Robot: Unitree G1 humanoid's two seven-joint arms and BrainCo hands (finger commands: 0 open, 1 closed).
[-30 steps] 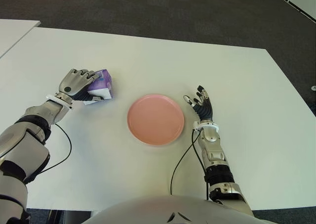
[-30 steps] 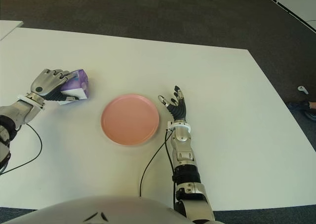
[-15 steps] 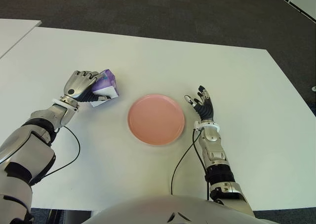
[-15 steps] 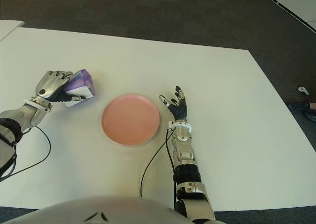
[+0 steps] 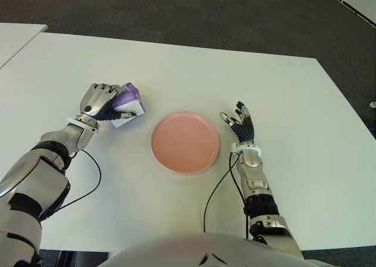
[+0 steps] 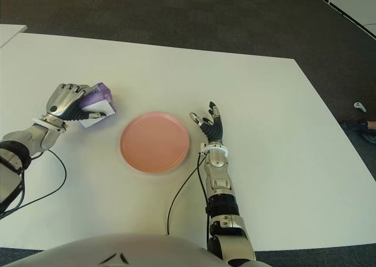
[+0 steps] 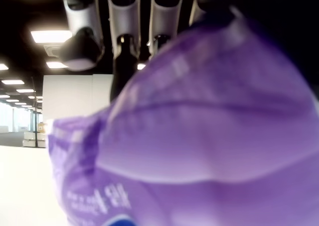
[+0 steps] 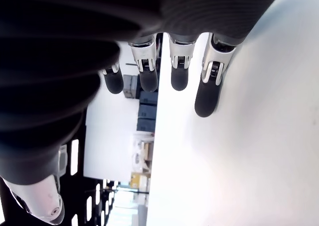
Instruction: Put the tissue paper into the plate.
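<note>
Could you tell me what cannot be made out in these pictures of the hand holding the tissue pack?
- Left wrist view: the tissue pack fills the frame and hides the plate; its print is blurred and cut off by the lower edge.
- Eye views: the left hand covers the pack's left side, so whether the pack has left the table is unclear.
- Right wrist view: the plate is out of frame beyond the right hand.

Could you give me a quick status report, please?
Left robot hand shut on purple tissue pack, left of round pink plate. Right robot hand open. Path clear.
</note>
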